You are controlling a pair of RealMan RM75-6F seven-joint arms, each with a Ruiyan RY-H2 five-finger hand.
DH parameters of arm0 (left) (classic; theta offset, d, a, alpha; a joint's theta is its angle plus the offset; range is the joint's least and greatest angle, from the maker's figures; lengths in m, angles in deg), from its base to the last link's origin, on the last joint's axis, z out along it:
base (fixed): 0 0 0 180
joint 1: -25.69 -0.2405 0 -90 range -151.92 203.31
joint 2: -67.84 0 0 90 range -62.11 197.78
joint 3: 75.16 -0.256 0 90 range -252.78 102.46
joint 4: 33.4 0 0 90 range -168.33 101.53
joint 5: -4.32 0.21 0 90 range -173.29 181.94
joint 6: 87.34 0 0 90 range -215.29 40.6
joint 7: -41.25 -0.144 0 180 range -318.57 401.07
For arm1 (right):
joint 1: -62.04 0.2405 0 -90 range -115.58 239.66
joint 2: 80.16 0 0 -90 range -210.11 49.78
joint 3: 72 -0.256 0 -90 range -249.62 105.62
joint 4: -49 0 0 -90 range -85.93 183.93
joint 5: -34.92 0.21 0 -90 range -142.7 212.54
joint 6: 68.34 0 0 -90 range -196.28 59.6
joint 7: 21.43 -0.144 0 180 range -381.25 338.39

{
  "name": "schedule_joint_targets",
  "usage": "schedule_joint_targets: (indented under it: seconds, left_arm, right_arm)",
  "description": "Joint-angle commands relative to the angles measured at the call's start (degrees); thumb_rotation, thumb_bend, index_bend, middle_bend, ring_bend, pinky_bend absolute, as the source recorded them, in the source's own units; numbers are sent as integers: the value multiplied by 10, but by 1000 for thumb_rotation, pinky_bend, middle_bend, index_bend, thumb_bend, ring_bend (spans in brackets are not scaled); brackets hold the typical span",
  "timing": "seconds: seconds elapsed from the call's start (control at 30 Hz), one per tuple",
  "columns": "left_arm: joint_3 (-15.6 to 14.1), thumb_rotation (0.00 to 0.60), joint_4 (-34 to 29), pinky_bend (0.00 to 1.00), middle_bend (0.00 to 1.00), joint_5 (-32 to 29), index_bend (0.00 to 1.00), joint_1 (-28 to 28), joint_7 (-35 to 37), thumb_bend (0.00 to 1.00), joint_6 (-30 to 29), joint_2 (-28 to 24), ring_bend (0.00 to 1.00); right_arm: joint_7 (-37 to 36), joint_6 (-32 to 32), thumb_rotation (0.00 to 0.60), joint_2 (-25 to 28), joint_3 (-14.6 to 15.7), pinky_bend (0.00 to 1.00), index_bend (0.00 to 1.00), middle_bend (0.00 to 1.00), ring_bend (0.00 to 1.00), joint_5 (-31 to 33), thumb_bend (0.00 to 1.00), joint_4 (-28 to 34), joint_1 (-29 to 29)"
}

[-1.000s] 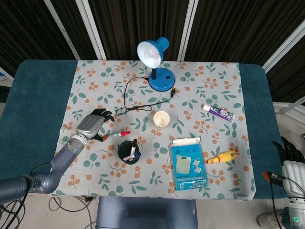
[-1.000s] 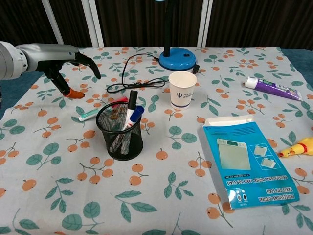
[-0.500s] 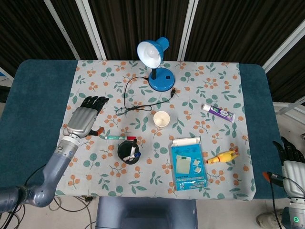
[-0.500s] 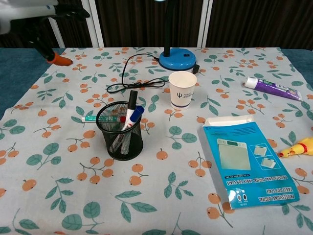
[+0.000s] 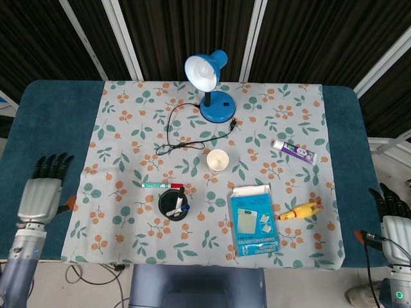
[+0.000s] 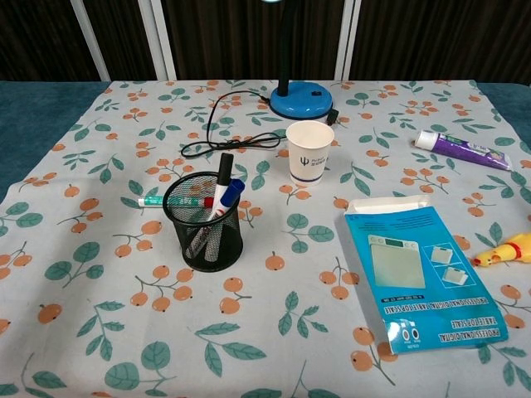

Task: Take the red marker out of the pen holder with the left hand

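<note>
The red marker (image 5: 157,185) lies flat on the flowered cloth just behind the black mesh pen holder (image 5: 173,204), its red cap toward the holder. In the chest view the marker (image 6: 152,200) shows left of the holder (image 6: 204,222), its capped end behind the mesh. Black and blue pens still stand in the holder. My left hand (image 5: 42,192) hovers over the teal strip at the table's left edge, far from the marker, fingers stretched out and holding nothing. My right hand (image 5: 392,215) hangs off the table's right side, fingers apart, with nothing in it. Neither hand shows in the chest view.
A blue desk lamp (image 5: 212,86) with its black cord (image 5: 176,131) stands at the back. A paper cup (image 6: 309,152) is right of the holder. A blue box (image 6: 419,269), a toothpaste tube (image 6: 460,150) and a yellow toy (image 6: 502,251) lie on the right.
My left hand drew back left to the table's edge, out of the chest view.
</note>
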Motion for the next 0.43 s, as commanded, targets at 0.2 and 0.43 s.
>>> schedule_joint_targets:
  seconds: [0.2,0.43]
  left_arm:
    - [-26,600,98,0,23,93,67,-113,150,243,-65,4,0]
    - [-11,600,101,0,23,104,68,-131,167,243,-48,-7,0]
  right_arm:
    - [1,1,600,0,0,182,129,51,100,-1,164,2,-1]
    - [-3,1,600,3,2,182,129,51,100,-3,164,2,-1]
